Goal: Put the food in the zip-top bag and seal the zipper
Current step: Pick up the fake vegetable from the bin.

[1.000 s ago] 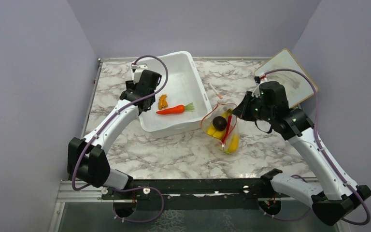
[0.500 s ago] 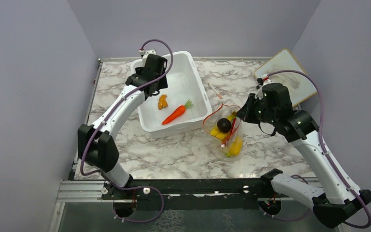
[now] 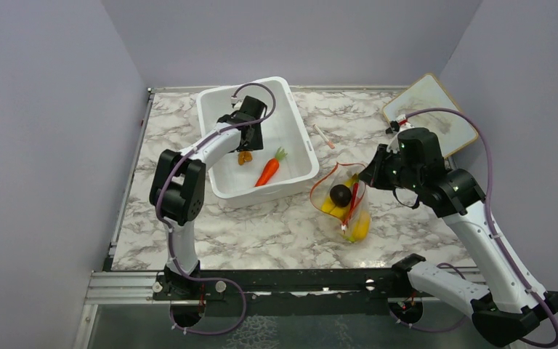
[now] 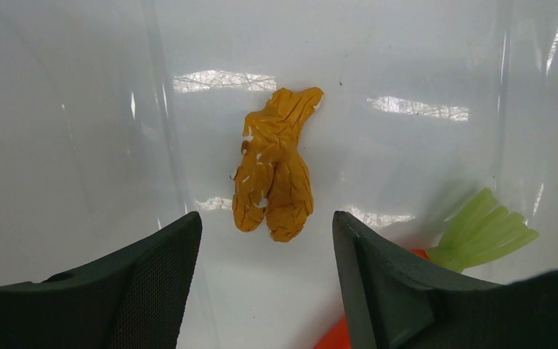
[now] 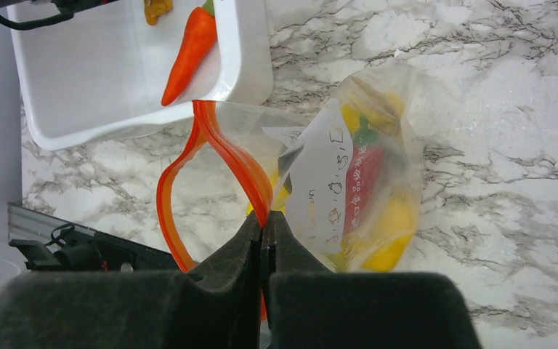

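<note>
Top external view, left claw [image 4: 265,225] spread above orange bits [image 4: 276,174] in white tub [image 3: 283,123], carrot [image 3: 269,169] at their 4 o'clock, right claw [image 5: 263,233] pinching zipper [image 5: 182,156], bag [image 5: 320,174] at tub's 4 o'clock, holding banana [image 3: 360,227], chili [image 3: 350,203], dark fruit [image 3: 340,195]

Both the left arm [image 3: 207,145] and the right arm [image 3: 483,243] have white shells with bulky black joint housings. A purple cable [image 3: 254,84] loops along each, up from the black base rail [image 3: 283,280]. The left end effector [image 4: 265,280] has dark fingers [image 4: 152,283] with mesh-textured inner faces.
</note>
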{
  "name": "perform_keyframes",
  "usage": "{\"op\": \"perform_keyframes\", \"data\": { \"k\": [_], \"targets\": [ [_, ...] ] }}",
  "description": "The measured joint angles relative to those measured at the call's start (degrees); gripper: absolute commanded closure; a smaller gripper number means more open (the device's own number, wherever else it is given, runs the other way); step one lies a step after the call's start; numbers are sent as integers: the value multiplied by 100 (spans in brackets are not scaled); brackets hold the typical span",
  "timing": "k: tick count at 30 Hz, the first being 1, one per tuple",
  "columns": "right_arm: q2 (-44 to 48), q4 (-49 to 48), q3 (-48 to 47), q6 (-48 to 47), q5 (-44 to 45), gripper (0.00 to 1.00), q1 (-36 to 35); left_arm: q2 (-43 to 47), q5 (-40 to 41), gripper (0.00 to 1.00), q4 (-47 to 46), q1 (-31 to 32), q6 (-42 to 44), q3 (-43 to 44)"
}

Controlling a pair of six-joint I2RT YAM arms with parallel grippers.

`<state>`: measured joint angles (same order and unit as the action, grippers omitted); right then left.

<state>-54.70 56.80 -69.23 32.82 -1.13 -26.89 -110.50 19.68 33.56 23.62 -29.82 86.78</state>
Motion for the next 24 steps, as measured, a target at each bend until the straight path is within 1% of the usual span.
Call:
{"op": "perform_keyframes", "data": {
  "k": [5, 13, 20, 22, 23, 24],
  "targets": [
    [4, -2, 0, 7, 0, 99, 0, -372, -81, 32, -28, -31, -24, 44],
    [0, -2, 0, -11, 9, 99, 0, -874, -81, 32, -136, -164, -24, 435],
    [2, -2, 0, -7, 44, 99, 0, -1128, -85, 46, -223, -229, -26, 509],
    [2, -2, 0, -4, 48, 99, 0, -1128, -92, 58, -251, -229, -26, 501],
    [2, -2, 0, -4, 48, 99, 0, -1128, -94, 62, -271, -229, -26, 494],
    [2, -2, 0, -4, 48, 99, 0, -1128, -103, 63, -289, -229, -31, 481]
  ]
}}
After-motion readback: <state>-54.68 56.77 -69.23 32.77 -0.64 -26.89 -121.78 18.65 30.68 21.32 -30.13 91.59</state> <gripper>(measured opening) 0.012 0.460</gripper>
